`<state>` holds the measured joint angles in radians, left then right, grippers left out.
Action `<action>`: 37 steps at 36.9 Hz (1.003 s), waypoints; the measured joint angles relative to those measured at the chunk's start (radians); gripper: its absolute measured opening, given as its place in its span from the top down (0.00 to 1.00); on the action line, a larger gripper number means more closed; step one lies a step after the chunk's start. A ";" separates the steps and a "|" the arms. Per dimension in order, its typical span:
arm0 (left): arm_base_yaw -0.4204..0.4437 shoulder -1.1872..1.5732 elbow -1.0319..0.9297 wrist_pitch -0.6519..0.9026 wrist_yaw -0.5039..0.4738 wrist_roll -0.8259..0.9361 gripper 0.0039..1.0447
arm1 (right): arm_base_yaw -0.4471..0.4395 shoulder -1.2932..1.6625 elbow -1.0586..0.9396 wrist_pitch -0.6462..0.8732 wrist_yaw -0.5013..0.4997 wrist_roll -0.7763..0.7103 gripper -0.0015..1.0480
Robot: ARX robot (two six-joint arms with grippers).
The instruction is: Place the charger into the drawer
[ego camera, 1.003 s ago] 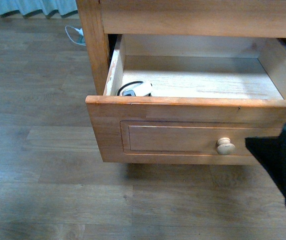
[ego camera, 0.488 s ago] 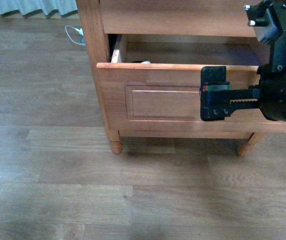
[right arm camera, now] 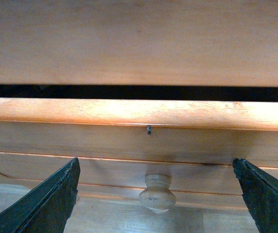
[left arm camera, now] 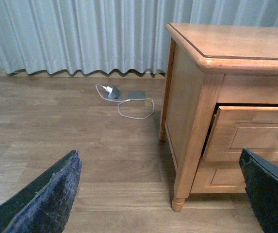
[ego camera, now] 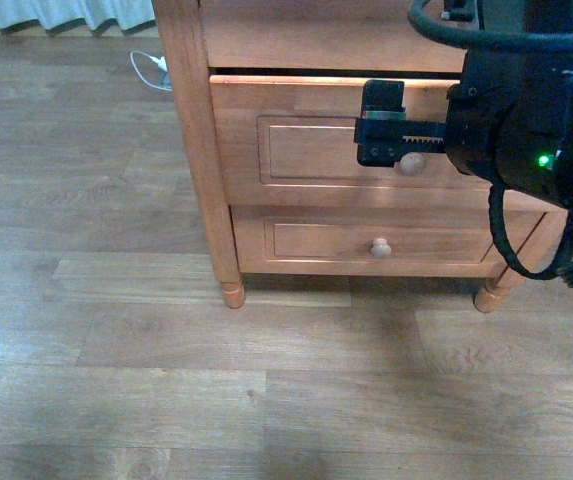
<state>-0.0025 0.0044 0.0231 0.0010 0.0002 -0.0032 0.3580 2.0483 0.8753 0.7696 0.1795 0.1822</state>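
Your right gripper (right arm camera: 155, 194), fingers apart, straddles the drawer (ego camera: 316, 150) knob (ego camera: 412, 163); pushing off-centre could jam it ajar.

Wooden nightstand (left arm camera: 197, 97) is sitting on the right with its upper drawer (left arm camera: 255, 133) sticking out a bit. White cord (left arm camera: 129, 103) is lying on the floor by the curtains (left arm camera: 75, 34). Left gripper (left arm camera: 163, 194) fingers are spread wide.
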 joint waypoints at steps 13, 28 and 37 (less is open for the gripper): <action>0.000 0.000 0.000 0.000 0.000 0.000 0.06 | 0.000 0.055 0.035 0.086 0.076 0.004 0.09; 0.000 0.000 0.000 0.000 0.000 0.000 0.06 | 0.000 0.087 0.057 0.105 0.096 -0.002 0.09; 0.000 0.000 0.000 0.000 0.000 0.000 0.06 | -0.017 0.058 0.047 0.049 0.035 -0.016 0.09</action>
<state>-0.0025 0.0044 0.0231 0.0006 0.0002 -0.0032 0.3412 2.1059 0.9226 0.8185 0.2142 0.1658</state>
